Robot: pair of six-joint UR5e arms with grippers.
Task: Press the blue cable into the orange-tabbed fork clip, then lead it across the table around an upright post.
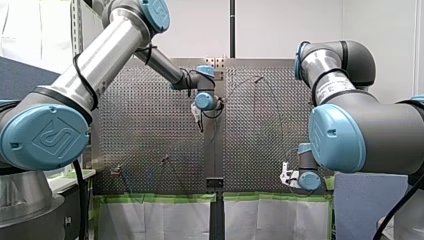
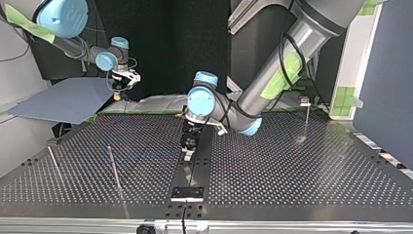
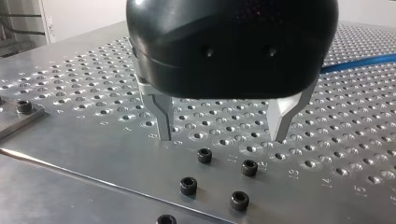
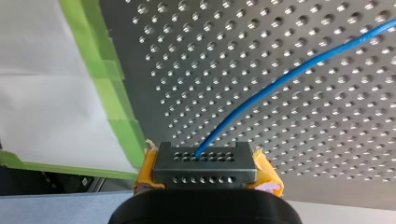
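My right gripper (image 4: 205,179) has yellow pads (image 4: 267,176) shut on a grey perforated block (image 4: 204,163). The blue cable (image 4: 285,77) leaves that block and runs away over the perforated plate. In the top view this gripper (image 2: 119,88) hangs over the table's far edge at the left; the front view shows it (image 1: 286,176) low by the near right edge. My left gripper (image 3: 222,137) stands open, its metal fingers just above the plate with nothing between them, near the table's middle seam (image 2: 188,152) (image 1: 198,116). A stretch of blue cable (image 3: 357,63) lies beyond it. I cannot make out the fork clip.
Thin upright posts stand at the top view's left (image 2: 115,169) (image 2: 54,166) and far right (image 2: 307,119). Black screw heads (image 3: 204,155) sit under the left gripper. A black bracket (image 2: 187,193) lies on the seam. Green tape (image 4: 114,100) and white sheeting edge the table.
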